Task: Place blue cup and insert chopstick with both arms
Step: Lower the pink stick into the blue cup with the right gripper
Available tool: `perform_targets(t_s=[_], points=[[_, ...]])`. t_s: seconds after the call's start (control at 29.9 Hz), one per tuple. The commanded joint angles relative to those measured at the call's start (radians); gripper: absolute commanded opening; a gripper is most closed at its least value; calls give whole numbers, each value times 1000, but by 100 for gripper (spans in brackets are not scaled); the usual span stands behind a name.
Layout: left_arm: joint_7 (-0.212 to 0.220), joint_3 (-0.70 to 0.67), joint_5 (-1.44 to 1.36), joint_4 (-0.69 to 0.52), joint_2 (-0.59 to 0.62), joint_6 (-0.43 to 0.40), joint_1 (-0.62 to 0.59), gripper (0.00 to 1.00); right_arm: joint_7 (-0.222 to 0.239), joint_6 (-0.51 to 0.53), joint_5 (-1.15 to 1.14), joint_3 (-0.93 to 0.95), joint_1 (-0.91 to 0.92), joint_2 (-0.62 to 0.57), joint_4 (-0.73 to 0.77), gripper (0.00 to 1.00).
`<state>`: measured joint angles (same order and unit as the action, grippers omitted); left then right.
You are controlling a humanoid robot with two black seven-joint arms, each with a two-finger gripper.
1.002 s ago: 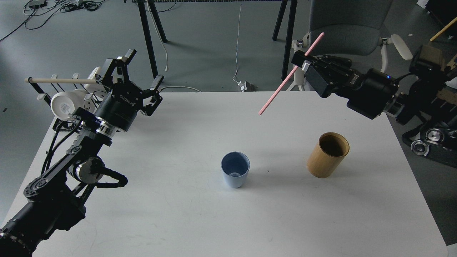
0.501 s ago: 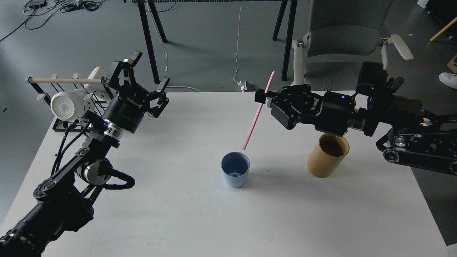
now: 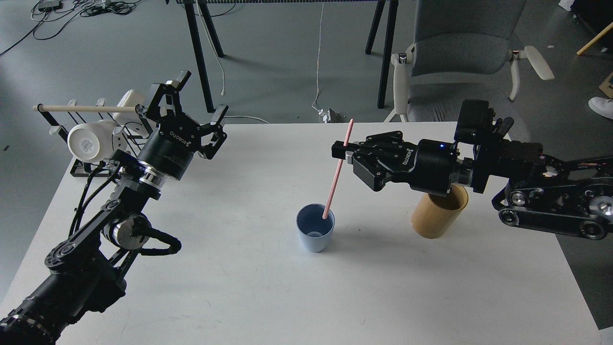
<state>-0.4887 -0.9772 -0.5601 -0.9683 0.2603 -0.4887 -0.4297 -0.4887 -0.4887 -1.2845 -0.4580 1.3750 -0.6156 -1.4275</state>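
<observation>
The right end effector [image 3: 341, 152] is clamped on the pink chopstick [image 3: 337, 172], held steeply with its lower tip at the rim of the blue cup [image 3: 315, 235] standing upright mid-bench [image 3: 268, 297], while the left end effector [image 3: 194, 108] hangs spread wide and empty near the rack [image 3: 91, 129].

white table [image 3: 268, 297] | blue cup [image 3: 314, 237] | bamboo holder [image 3: 438, 215] | wire rack [image 3: 91, 143]

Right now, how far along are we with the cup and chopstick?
Done: blue cup stands upright on the table. In hand: right pincer grips the pink chopstick, lower tip at the cup's mouth. Left: lower and release. Left pincer is open, empty.
</observation>
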Motion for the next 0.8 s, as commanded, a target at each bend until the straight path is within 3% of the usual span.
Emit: perform_targets(t_s=[0.0, 0.77], points=[[0, -1, 0, 0, 1, 0, 0, 98, 0, 0, 1, -2, -7, 31, 31, 0], [0, -1, 0, 11, -1, 0, 9, 98, 0, 0, 2, -2, -77, 155, 160, 3]])
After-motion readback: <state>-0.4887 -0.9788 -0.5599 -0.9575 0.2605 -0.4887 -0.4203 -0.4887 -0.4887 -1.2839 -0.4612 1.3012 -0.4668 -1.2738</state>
